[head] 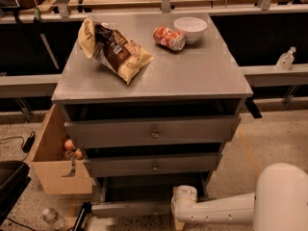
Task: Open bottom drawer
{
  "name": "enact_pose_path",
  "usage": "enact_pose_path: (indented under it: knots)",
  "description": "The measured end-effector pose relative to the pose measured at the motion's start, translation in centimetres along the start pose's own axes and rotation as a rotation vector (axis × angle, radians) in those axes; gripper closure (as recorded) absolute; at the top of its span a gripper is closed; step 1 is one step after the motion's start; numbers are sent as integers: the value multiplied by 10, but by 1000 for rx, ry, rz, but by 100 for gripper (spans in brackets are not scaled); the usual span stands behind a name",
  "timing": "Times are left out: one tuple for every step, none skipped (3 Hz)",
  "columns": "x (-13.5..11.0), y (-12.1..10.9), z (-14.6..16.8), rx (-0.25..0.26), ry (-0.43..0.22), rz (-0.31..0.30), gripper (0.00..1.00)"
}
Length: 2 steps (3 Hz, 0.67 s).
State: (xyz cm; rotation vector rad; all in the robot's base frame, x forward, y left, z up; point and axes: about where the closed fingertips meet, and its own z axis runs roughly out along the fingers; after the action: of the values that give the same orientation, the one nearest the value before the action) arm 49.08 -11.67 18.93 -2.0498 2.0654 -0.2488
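The grey cabinet (pixel 151 85) has three drawers, all standing somewhat out. The bottom drawer (pixel 130 209) is the lowest and narrowest; its front panel stands forward of the cabinet, with the dark tray showing behind it. My white arm (pixel 216 211) reaches in from the lower right. My gripper (pixel 180 208) is at the right end of that drawer's front, behind the round white wrist (pixel 185 196). The drawer's knob is hard to make out.
The mid-sized drawer (pixel 154 166) and the tallest drawer (pixel 153 132) stand above. On top lie a chip bag (pixel 113 49), a red can (pixel 169 37) and a white bowl (pixel 190 29). A cardboard box (pixel 50 170) stands to the left, with a bottle (pixel 50 218) on the floor.
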Motion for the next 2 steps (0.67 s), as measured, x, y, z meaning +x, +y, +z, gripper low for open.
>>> enact_pose_path:
  knots:
    - [0,0,0,0,0,0,0]
    - [3,1,-15,20,14,-3,0]
